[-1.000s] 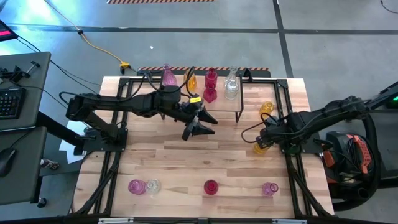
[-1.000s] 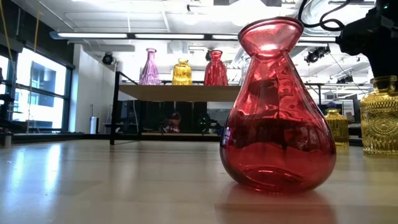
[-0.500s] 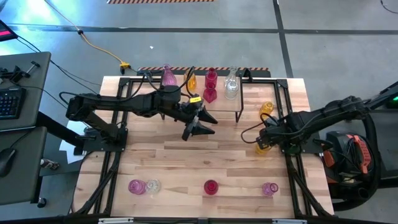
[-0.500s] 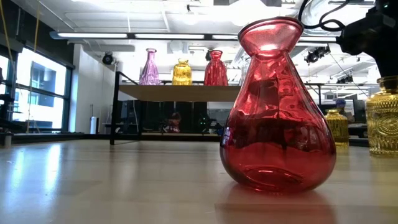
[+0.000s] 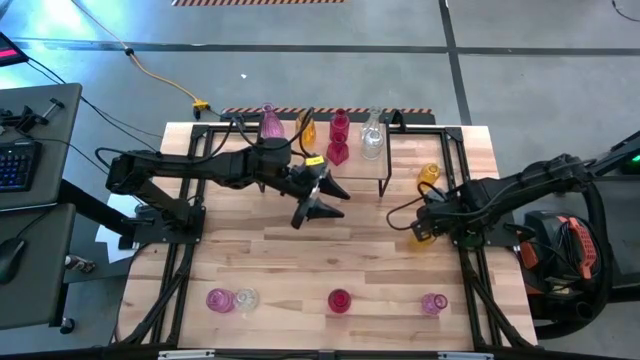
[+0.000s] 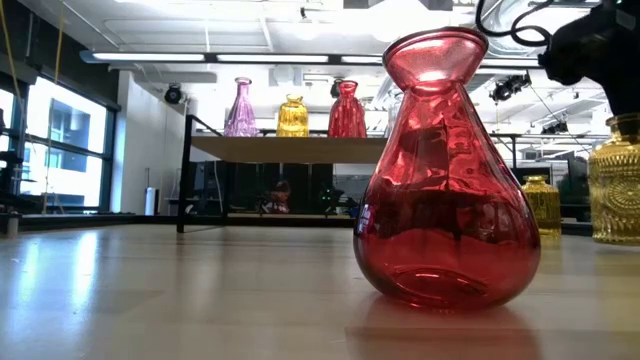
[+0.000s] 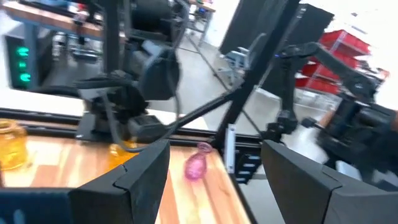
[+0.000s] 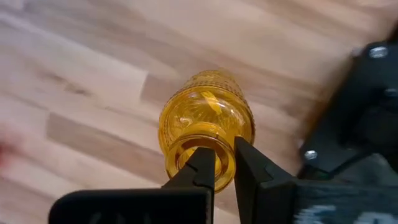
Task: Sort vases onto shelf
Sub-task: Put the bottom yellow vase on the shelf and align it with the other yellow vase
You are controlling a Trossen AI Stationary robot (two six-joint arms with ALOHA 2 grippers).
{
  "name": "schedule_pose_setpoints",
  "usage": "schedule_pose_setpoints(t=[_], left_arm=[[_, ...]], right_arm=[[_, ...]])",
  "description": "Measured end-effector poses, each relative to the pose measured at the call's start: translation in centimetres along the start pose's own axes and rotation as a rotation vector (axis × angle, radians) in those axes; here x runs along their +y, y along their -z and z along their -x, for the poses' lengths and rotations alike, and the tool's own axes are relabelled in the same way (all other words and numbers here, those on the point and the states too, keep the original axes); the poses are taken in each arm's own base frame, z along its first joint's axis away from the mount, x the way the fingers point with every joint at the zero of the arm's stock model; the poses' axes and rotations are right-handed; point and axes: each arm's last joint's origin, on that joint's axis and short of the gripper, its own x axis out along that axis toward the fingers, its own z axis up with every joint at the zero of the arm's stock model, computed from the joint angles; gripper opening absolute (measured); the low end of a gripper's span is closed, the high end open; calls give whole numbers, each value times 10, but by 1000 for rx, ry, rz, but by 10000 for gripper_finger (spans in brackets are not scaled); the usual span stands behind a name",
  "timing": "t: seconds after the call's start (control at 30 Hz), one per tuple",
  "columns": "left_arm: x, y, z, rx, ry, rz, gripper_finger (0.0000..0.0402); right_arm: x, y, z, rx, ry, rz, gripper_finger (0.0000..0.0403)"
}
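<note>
Right gripper (image 8: 222,149) first: found pinched together on the lip of an amber vase (image 8: 205,121), seemingly one finger inside the mouth and one outside. Judged that hold sensible, since the ribbed belly looked too wide and rounded to span. Saw the vase upright, close under the gripper near the table's right edge; could not tell whether its base was touching the wood or clear of it.

Then took the rest by size. Noted the table (image 5: 300,260) spreading under both arms. Placed the shelf (image 6: 290,148) toward the far edge, well to the left of the right gripper and just beyond the left gripper (image 5: 322,205). Found that left gripper spread wide, holding nothing, hovering before the shelf's front edge, probably waiting there so as to stay clear of the other arm's path.

Counted on the shelf a pink vase (image 6: 240,108), a yellow vase (image 6: 293,116) and a red vase (image 6: 346,110), all upright in a row, with a clear vase (image 5: 372,140) at the end nearest the right gripper. Took the row to be why the remaining ones must be set down without knocking their neighbours.

Noted a second amber vase (image 5: 428,174) just beyond the right gripper. Saw four more well nearer the front edge, among them a large red vase (image 6: 445,180), all unsorted.
</note>
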Motion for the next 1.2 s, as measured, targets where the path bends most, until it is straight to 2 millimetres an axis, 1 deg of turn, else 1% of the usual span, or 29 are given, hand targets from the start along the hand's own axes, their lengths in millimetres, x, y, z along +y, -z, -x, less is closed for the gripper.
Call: schedule_pose_setpoints(t=[0.17, 0.37, 0.53, 1.0, 1.2], left_arm=[[1, 0, 0, -2, -22, -32, 244], [1, 2, 0, 16, -25, -43, 244], [5, 10, -4, 70, -37, -13, 244], [25, 46, -37, 213, -45, 49, 244], [22, 60, -51, 253, -24, 56, 244]], right_arm=[[7, -1, 1, -2, -70, 20, 4], [19, -2, 2, -4, -203, 39, 4], [29, -2, 5, -4, -306, 51, 4], [52, -5, 16, -60, -569, 93, 4], [59, -7, 21, -101, -651, 86, 4]])
